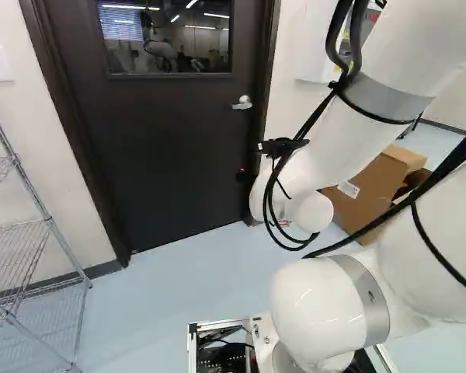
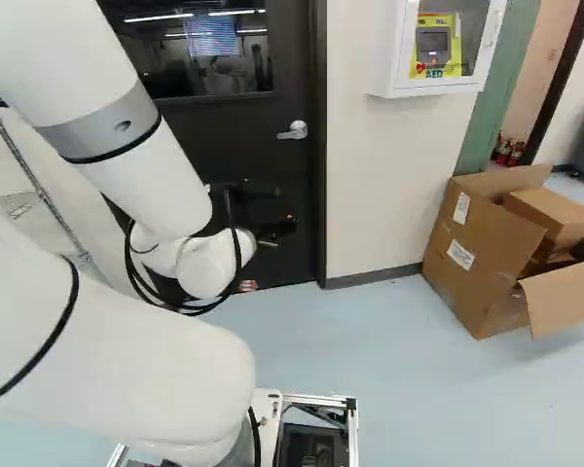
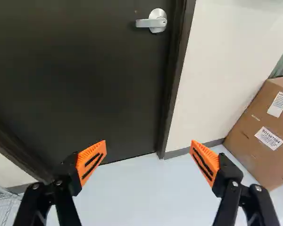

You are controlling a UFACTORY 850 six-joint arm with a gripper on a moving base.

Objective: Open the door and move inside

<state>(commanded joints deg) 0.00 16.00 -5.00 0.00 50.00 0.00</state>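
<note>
I see the claw [image 2: 280, 210] with its two fingers wide apart, before the dark, smooth door [image 1: 171, 148], which is closed at the far side. Its shiny metal lever [image 3: 152, 22] sits on the right edge, ahead of the fingers. At right, the brown cardboard box [image 2: 482, 248] carries white printed labels [image 3: 270, 138]. At left, the wire shelf [image 1: 19, 256] is partly cut off, and my white arm [image 1: 326, 311] hides some floor [image 1: 171, 284].

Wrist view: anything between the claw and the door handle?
No object; in the wrist view only bare door shows between the open claw and the handle.
</note>
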